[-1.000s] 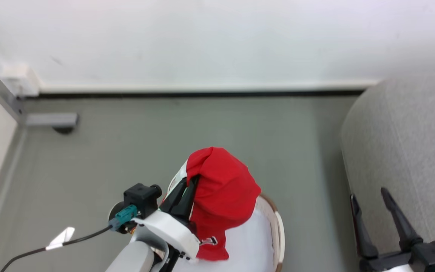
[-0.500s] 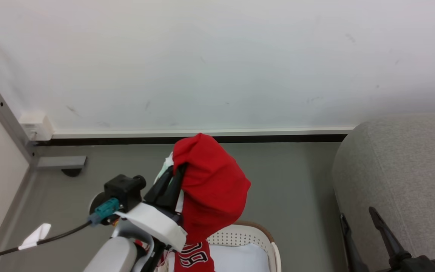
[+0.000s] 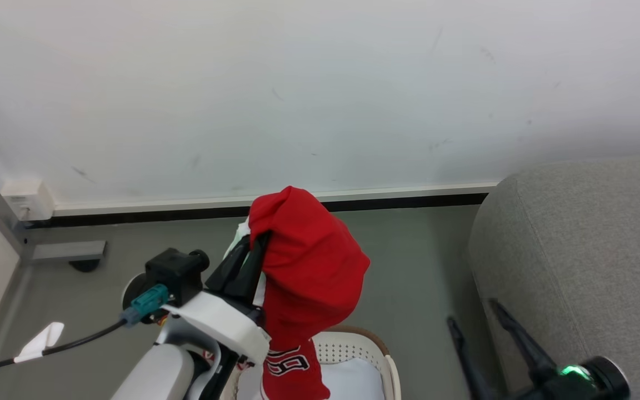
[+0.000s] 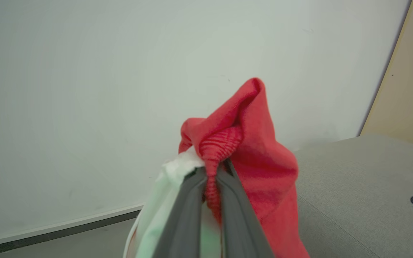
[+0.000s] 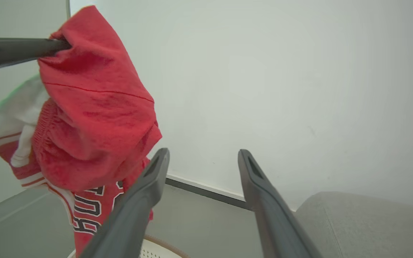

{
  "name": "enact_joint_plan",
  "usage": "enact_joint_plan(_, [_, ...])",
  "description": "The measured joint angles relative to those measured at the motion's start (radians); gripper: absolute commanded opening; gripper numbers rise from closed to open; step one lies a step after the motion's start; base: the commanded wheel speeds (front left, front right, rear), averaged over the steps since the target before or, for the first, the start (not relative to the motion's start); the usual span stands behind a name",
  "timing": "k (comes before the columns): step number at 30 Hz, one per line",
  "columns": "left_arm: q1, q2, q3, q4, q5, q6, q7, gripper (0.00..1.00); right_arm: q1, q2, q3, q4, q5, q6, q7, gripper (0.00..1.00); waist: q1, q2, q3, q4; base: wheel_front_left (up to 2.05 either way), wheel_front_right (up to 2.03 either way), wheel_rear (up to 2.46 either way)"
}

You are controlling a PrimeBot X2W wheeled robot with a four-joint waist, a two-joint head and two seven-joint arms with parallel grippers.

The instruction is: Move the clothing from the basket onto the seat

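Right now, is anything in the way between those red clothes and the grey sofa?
Nothing visible. The clothing hangs from the left gripper above the basket; bare floor separates it from the sofa. The open right gripper sits low nearby.

We see the red clothing bunched in midair, its lettered jersey tail hanging down over the cream perforated basket; the grey sofa stands apart on the right

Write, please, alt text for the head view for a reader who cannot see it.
The left gripper, shut, holds bunched red and white clothing above the cream basket, a lettered jersey hanging down. The grey sofa stands at the right, with the right gripper open beside it.
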Motion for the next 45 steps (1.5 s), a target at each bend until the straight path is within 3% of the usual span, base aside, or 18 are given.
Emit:
enact_joint_plan(7, [-0.010,-0.005,-0.023,0.001,0.000,-0.006,0.007,0.00,-0.193,-0.078,0.262,0.017,0.016,0.000,0.000,1.00,0.0001,0.0000,-0.004,-0.011,0.00,0.00,0.00])
enact_joint_plan(14, [-0.028,-0.032,-0.071,0.024,0.001,-0.024,0.017,0.00,-0.408,-0.116,0.508,0.172,0.061,0.000,0.000,1.00,0.0002,0.0000,-0.014,-0.003,0.00,0.00,0.00])
enact_joint_plan(28, [-0.052,-0.077,-0.171,0.045,-0.008,-0.072,0.036,0.00,-0.597,-0.056,0.654,0.442,0.118,0.000,0.000,1.00,0.0001,0.0000,-0.032,0.035,0.00,0.00,0.00])
enact_joint_plan(29, [-0.053,-0.079,-0.174,0.046,-0.009,-0.074,0.037,0.00,-0.603,-0.049,0.654,0.454,0.134,0.000,0.000,0.44,0.0001,0.0000,-0.033,0.036,0.00,0.00,0.00])
enact_joint_plan(30, [-0.055,-0.080,-0.177,0.047,-0.013,-0.077,0.037,0.00,-0.607,-0.045,0.654,0.459,0.145,0.000,0.000,0.05,0.0001,0.0000,-0.033,0.037,0.00,0.00,0.00])
enact_joint_plan(31, [-0.058,-0.081,-0.179,0.047,-0.018,-0.077,0.037,0.00,-0.608,-0.041,0.651,0.461,0.158,0.000,0.000,0.00,0.0001,0.0000,-0.033,0.038,0.00,0.00,0.00])
enact_joint_plan(45, [-0.061,-0.065,-0.173,0.094,-0.026,-0.062,0.032,0.00,-0.595,-0.034,0.602,0.458,0.210,0.000,0.000,0.00,0.0002,0.0000,0.002,0.033,0.00,0.00,0.00])
